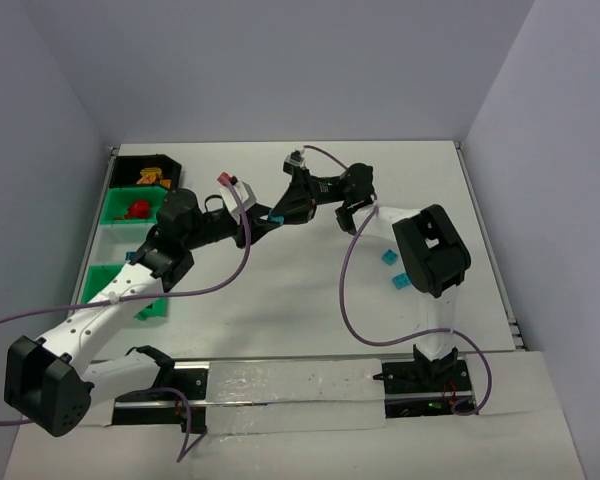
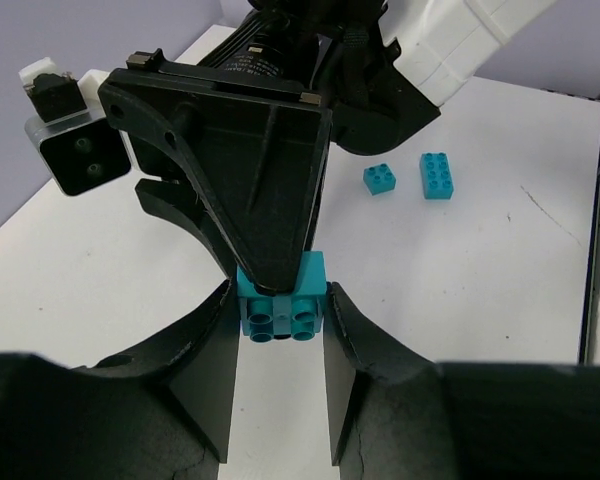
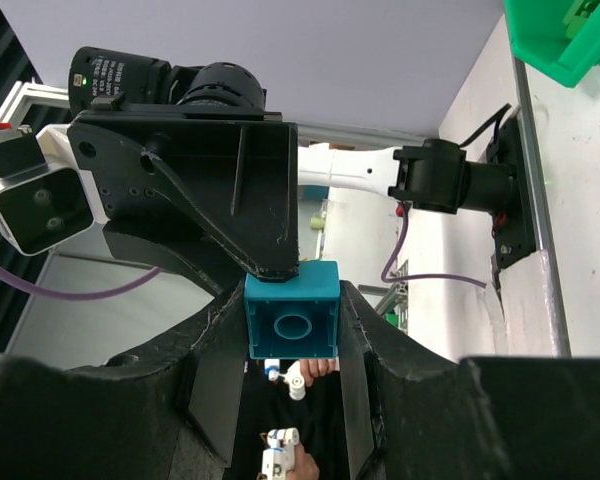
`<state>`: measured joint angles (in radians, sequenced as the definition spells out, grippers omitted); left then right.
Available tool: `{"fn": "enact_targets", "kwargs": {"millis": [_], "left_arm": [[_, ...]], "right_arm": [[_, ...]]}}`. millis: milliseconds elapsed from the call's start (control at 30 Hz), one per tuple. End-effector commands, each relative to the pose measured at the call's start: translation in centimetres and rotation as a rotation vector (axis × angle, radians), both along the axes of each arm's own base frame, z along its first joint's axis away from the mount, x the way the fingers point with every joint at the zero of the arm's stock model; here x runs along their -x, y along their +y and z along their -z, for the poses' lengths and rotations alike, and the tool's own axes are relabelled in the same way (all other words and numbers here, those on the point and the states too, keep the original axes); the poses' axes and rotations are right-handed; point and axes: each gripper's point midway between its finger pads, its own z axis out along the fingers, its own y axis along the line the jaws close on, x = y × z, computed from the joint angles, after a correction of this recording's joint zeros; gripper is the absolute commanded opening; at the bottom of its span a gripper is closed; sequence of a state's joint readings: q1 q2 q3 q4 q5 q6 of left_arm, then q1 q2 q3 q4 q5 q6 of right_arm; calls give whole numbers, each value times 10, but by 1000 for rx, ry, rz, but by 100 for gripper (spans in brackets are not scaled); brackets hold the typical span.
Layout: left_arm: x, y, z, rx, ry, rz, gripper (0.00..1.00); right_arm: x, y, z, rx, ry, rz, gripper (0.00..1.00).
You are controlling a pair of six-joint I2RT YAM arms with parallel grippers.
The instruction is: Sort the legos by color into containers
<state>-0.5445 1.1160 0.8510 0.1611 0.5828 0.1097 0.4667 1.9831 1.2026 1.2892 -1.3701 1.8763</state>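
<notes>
A teal lego brick (image 1: 277, 216) hangs in the air over the table's middle, gripped from two sides at once. My left gripper (image 2: 280, 322) is shut on the teal lego brick (image 2: 282, 305), studs toward its camera. My right gripper (image 3: 292, 335) is also shut on the teal lego brick (image 3: 292, 320), whose hollow underside faces that camera. The two grippers meet tip to tip, left gripper (image 1: 263, 224) and right gripper (image 1: 283, 210). The containers run down the left edge: a black bin (image 1: 130, 165) with yellow-orange bricks and a green bin (image 1: 115, 212) with a red brick (image 1: 137, 209).
Two loose teal bricks (image 1: 389, 257) (image 1: 401, 280) lie on the table beside the right arm, also seen as teal bricks (image 2: 380, 179) (image 2: 436, 175) in the left wrist view. Another green bin (image 1: 105, 280) sits under the left arm. A purple cable (image 1: 345, 290) loops over the table.
</notes>
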Motion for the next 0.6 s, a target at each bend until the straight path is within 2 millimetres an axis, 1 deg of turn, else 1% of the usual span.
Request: {"fn": "enact_targets", "kwargs": {"millis": [0,33,67,100,133,167,200,233,267,300,333,367,400,433,467,500,533,567], "left_arm": [[-3,-1,-3,15,5,-23,4],[-2,1,-1,6,11,-25,0],[-1,3,-1,1,17,-30,0],[-1,6,0,-9,20,-36,0],[0,9,3,-19,35,-41,0],[5,15,10,-39,72,-43,0],[10,21,17,-58,107,-45,0],[9,28,22,-72,132,-63,0],[7,38,25,-84,153,-90,0],[5,48,29,-96,178,-119,0],[-1,66,36,-116,215,-178,0],[-8,91,44,-143,263,-261,0],[-14,108,44,-158,288,-316,0],[-20,131,50,-185,338,-387,0],[-24,157,61,-215,411,-462,0],[-24,181,75,-245,490,-526,0],[-27,193,79,-267,510,-547,0],[-28,211,85,-273,546,-600,0]], "right_arm": [[35,-7,-41,-174,-364,-23,35],[34,-7,-40,-168,-359,-23,49],[31,-7,-40,-161,-350,-21,70],[29,-8,-39,-157,-345,-15,85],[26,-9,-40,-154,-337,-7,92],[16,-11,-39,-141,-316,23,96],[9,-14,-43,-131,-301,56,99],[-3,-19,-44,-127,-338,108,100],[-19,-25,-43,-116,-381,177,100],[-27,-27,-42,-74,-327,209,100],[-43,-29,-32,15,-258,267,100],[-64,-42,-7,159,-240,353,100],[-92,-54,-8,247,-483,458,100],[-94,-64,1,335,-530,470,100],[-95,-76,11,411,-527,487,100],[-102,-90,19,473,-522,527,100],[-103,-104,29,536,-531,549,100],[-106,-107,26,534,-587,550,100]]}}
